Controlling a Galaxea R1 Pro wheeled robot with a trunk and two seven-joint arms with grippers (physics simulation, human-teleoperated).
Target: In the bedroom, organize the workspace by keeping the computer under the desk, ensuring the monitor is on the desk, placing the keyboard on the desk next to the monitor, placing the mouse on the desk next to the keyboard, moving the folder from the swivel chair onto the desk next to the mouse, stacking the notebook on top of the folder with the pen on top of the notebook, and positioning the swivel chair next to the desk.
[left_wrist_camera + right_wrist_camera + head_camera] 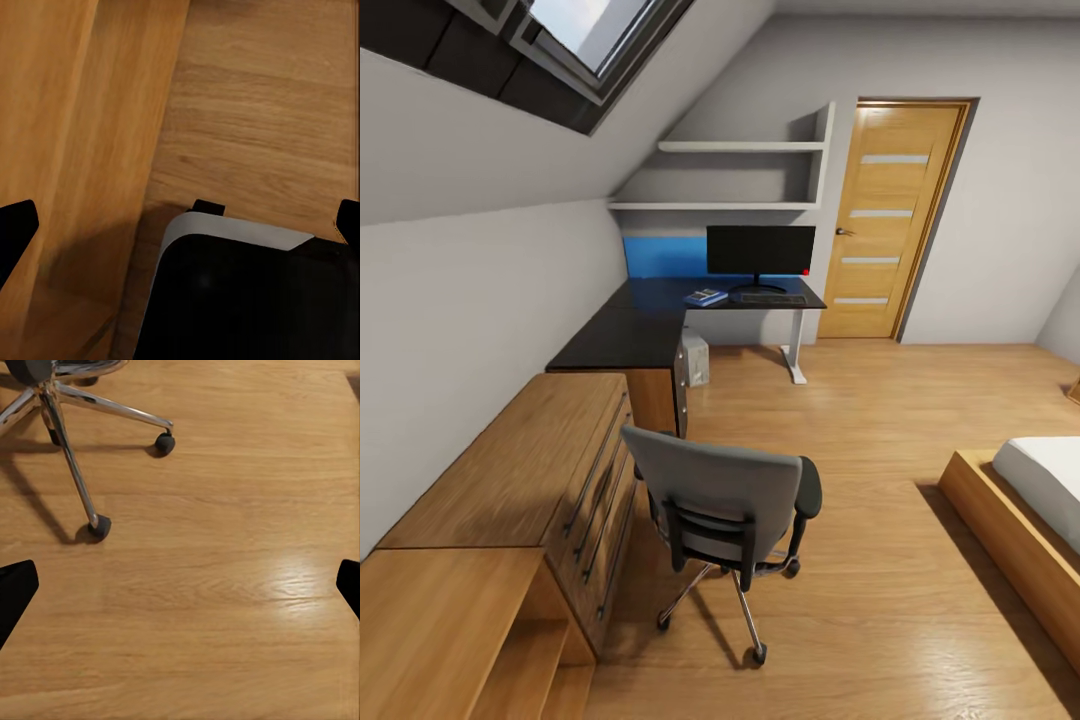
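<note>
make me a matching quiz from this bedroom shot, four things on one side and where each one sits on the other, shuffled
Things:
1. monitor
2. computer
3. swivel chair
4. keyboard

Places:
A. on the floor under the desk, beside its drawers
B. on the wooden floor in front of the dresser, apart from the desk
C. upright at the back of the desk, before the blue wall panel
D. flat on the desk in front of the monitor's foot

Pairs: 1-C, 2-A, 3-B, 4-D
</note>
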